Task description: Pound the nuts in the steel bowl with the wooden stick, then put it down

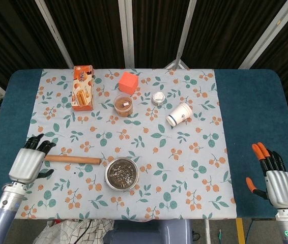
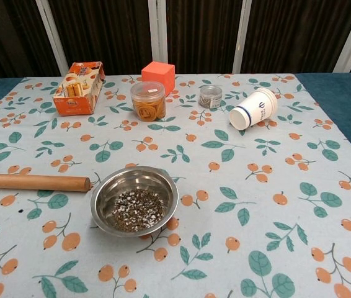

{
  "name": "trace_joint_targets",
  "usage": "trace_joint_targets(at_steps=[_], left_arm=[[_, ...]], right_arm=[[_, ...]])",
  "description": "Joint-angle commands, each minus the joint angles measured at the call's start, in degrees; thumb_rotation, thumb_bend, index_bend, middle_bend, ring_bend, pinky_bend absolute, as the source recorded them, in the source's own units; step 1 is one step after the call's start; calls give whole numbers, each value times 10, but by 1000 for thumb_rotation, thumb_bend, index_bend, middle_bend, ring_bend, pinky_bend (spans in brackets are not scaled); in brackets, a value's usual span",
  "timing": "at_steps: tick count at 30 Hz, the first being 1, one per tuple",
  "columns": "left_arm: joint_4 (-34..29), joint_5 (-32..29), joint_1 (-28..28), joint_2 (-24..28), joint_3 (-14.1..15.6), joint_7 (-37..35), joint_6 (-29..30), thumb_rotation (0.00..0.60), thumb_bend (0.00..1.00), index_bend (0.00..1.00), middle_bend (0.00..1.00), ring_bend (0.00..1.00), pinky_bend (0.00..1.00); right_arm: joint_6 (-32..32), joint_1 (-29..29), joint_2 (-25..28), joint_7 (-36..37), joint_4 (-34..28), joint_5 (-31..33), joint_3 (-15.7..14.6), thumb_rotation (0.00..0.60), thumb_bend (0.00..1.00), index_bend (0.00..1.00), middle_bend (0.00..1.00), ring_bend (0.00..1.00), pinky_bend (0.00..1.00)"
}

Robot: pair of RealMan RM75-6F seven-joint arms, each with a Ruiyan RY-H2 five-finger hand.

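Observation:
The wooden stick (image 1: pixel 74 159) (image 2: pixel 33 182) lies flat on the floral cloth, left of the steel bowl (image 1: pixel 122 174) (image 2: pixel 134 200), which holds crushed nuts. My left hand (image 1: pixel 28 163) hovers over the stick's left end, fingers apart, holding nothing. Far off at the table's near right edge, my right hand (image 1: pixel 275 178) stays open with its orange-tipped fingers spread. Neither hand shows in the chest view.
At the back stand an orange snack box (image 1: pixel 83 94), an orange cube (image 1: pixel 128 82), a clear lidded jar (image 1: pixel 123 105), a small clear jar (image 1: pixel 158 98) and a tipped paper cup (image 1: pixel 179 114). Blue table (image 1: pixel 251 112) flanks the cloth.

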Motion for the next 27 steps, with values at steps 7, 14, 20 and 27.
trace_joint_targets(at_steps=[7,14,20,27], left_arm=[[30,-108,-67,-118,-22,127,-63,600,178,336,345,219,296],[65,-143,-92,-183,-26,176,-61,600,289,369,392,270,341],[84,-167,-107,-212,-31,192,-58,600,322,384,403,277,345],[92,-192,-125,-231,-31,217,-59,600,371,381,400,277,339]], right_arm=[[-3,0,4,12,-1,4,1,600,367,0,0,0,0],[-5,1,6,22,-3,4,0,600,367,0,0,0,0],[-6,1,8,27,-5,4,0,600,367,0,0,0,0],[-7,1,9,29,-5,6,0,600,367,0,0,0,0]])
